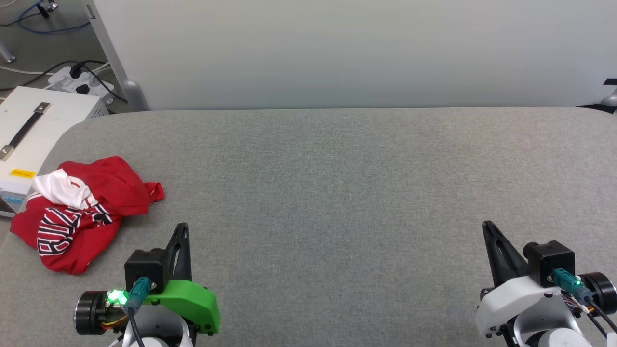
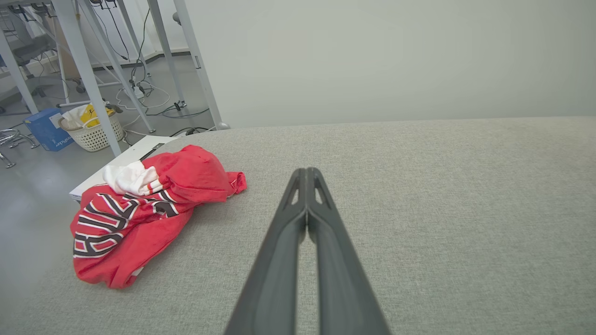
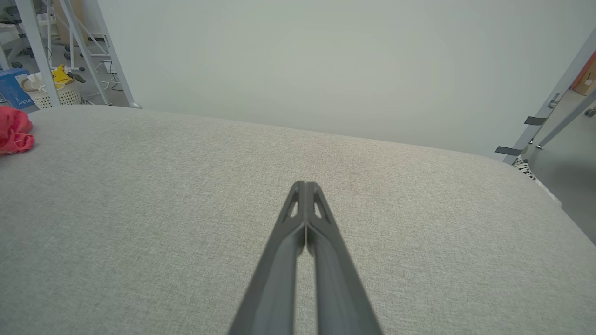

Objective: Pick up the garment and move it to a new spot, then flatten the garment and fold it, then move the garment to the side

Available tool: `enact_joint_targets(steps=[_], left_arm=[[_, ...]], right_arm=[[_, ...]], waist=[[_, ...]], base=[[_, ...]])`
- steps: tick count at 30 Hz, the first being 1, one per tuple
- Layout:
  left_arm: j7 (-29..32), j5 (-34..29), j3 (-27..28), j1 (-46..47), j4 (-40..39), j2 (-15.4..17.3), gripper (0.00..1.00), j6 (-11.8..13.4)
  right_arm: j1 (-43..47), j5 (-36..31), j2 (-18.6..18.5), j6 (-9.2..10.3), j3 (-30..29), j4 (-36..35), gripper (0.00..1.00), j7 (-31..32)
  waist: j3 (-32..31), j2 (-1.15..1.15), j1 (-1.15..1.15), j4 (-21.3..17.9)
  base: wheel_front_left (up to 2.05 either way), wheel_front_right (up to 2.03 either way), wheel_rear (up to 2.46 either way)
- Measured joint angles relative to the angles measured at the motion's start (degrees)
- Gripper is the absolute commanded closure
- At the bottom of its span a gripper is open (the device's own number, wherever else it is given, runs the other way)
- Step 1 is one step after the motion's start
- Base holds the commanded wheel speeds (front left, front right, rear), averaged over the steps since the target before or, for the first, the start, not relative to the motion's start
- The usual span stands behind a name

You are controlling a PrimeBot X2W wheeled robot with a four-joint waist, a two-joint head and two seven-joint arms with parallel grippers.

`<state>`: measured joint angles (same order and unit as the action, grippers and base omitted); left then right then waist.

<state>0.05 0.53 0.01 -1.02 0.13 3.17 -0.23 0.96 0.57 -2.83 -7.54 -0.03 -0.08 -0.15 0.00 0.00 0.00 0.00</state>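
Shirt lying crumpled at the grey worktop's left edge.
The left end effector is hovering near it, clenched and empty. The right end effector is hanging well apart, likewise clenched. A white box is standing off the worktop edge just beside the shirt.

The grey cloth-covered table lay open across its wide middle and right side, free for passage. A crumpled red garment was heaped at the left edge, ahead and to the left of the left gripper. A white box stood just beyond that edge, and a pale wall panel closed off the far side.
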Motion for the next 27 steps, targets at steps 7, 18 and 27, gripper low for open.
enact_joint_targets(steps=[7, 18, 27], left_arm=[[0.0, 0.0, 0.0, 0.0, 0.0, 0.0, 1.0, 0.0], [0.0, 0.0, 0.0, 0.0, 0.0, 0.0, 1.0, 0.0], [0.0, 0.0, 0.0, 0.0, 0.0, 0.0, 1.0, 0.0]], right_arm=[[0.0, 0.0, 0.0, 0.0, 0.0, 0.0, 1.0, 0.0], [0.0, 0.0, 0.0, 0.0, 0.0, 0.0, 1.0, 0.0], [0.0, 0.0, 0.0, 0.0, 0.0, 0.0, 1.0, 0.0]], waist=[[0.0, 0.0, 0.0, 0.0], [0.0, 0.0, 0.0, 0.0], [0.0, 0.0, 0.0, 0.0]], base=[[0.0, 0.0, 0.0], [0.0, 0.0, 0.0], [0.0, 0.0, 0.0]])
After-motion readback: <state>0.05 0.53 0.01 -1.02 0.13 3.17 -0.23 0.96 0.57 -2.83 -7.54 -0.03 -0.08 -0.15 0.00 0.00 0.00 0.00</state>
